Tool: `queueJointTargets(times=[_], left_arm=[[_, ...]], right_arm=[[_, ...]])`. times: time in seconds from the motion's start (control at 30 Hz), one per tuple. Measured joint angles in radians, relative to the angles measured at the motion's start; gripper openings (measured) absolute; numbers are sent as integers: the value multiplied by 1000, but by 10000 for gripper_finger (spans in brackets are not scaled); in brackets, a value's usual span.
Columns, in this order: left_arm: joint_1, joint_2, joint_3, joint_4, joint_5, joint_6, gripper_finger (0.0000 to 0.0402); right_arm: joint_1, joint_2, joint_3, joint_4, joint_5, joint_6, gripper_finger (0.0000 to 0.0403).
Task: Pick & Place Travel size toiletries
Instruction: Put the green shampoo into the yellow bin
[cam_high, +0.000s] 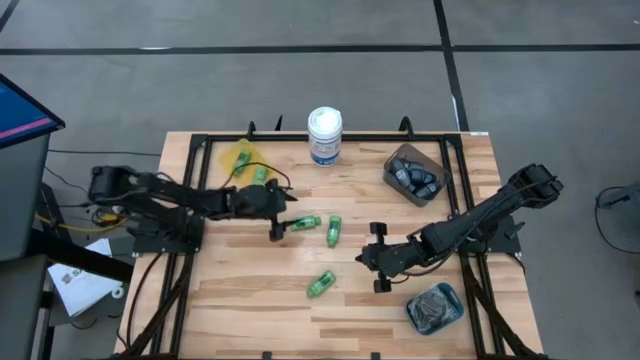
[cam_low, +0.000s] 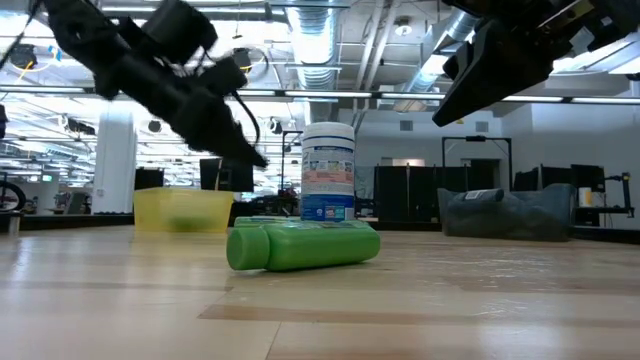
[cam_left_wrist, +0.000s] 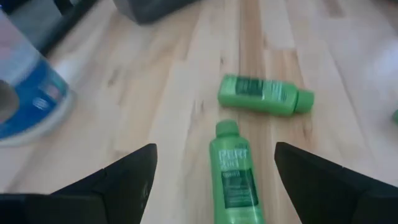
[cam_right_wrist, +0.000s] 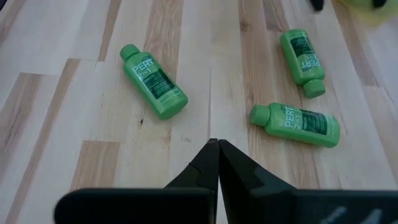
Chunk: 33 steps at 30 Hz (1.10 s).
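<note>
Three green mini bottles lie on their sides on the wooden table: one (cam_high: 307, 222) just ahead of my left gripper, one (cam_high: 334, 230) beside it, one (cam_high: 321, 284) nearer the front. My left gripper (cam_high: 285, 217) is open and above the table. In the left wrist view, the nearest bottle (cam_left_wrist: 233, 174) shows in line with the gap between the fingers (cam_left_wrist: 214, 149), untouched. My right gripper (cam_high: 365, 258) is shut and empty, right of the bottles; its fingers meet in the right wrist view (cam_right_wrist: 217, 144). More green bottles lie in the yellow bin (cam_high: 240, 158).
A white tub with a blue label (cam_high: 324, 135) stands at the far edge. A brown bin (cam_high: 415, 175) with dark mini bottles sits at the far right. A teal bin (cam_high: 435, 308) with dark discs sits at the near right. Bare wood lies at the near left.
</note>
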Motion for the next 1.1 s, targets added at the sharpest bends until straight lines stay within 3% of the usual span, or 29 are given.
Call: queueJointTargets(times=[0.33, 0.63, 1.1], left_arm=[[8, 266, -1, 192, 68, -8, 324], [8, 336, -1, 198, 67, -31, 316], [8, 324, -1, 195, 64, -31, 158]], right_arm=[[26, 1, 0, 0, -3, 3, 1], [33, 1, 0, 0, -3, 3, 1], [33, 1, 0, 0, -3, 3, 1]])
